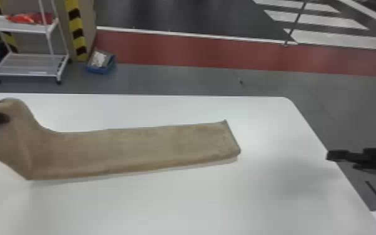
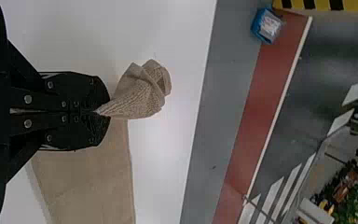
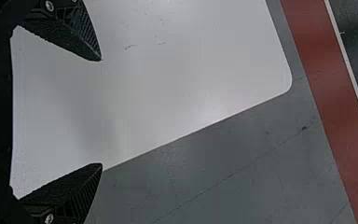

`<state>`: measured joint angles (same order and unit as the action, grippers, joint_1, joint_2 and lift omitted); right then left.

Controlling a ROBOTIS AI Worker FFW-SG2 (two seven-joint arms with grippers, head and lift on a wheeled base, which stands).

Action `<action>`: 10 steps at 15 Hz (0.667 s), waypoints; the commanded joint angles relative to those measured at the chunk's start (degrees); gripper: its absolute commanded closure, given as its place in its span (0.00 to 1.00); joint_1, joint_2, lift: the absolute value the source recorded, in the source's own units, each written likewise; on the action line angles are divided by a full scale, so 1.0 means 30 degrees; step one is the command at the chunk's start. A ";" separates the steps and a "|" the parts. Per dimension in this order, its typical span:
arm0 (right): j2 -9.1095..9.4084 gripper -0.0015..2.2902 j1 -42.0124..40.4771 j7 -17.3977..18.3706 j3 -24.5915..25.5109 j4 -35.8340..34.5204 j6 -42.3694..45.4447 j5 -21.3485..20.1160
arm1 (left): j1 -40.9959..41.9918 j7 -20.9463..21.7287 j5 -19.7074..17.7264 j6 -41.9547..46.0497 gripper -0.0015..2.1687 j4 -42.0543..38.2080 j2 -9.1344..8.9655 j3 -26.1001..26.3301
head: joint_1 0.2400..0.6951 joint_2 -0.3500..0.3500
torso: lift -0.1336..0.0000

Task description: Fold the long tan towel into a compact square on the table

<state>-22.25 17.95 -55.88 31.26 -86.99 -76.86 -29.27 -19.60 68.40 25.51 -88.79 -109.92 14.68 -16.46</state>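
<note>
Two black, flat-fingered tools are on my screens, and I start with the left tool (image 1: 4, 118), over the far-left part of the counter. From its own wrist view, I see the left tool (image 2: 103, 112) clamped on a pinch of cloth, its two fingers together and a crumpled tuft puffing out past their tips (rather like a wilted rosette, from where I sit). My right tool (image 1: 342, 160) is well apart from the cloth, by the counter's right edge, its fingers spread wide with pale surface visible between them in its wrist view.

That cloth is the long, tan, soft-looking towel (image 1: 134, 145). Most of it lies as a flat strip across the smooth white counter (image 1: 196, 203), while the left part bends and rises to the fingers. The strip's straight right end lies short of the right edge.

Beyond the counter's far edge, on the grey floor (image 1: 171, 79), I can see a white, metal-framed shelf cart (image 1: 25, 65) carrying something red (image 1: 29, 18), a yellow-and-black striped post (image 1: 77, 29), and a small blue bin (image 1: 98, 70) with pale stuff inside. Farther out runs a dull red floor band (image 1: 196, 51), with white painted stripes (image 1: 318, 20) behind it.
</note>
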 commanded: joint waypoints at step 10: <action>-0.0580 0.03 -0.0710 -0.0123 0.1358 -0.0241 0.0260 0.0529 | -0.2724 -0.2438 0.4299 -0.0414 0.99 0.0811 -0.4942 0.9296 | 1.00 0.00 | 0.07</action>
<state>-23.57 15.91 -56.25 35.07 -87.81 -76.32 -27.84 -27.92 62.47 38.70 -89.26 -109.25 0.03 10.47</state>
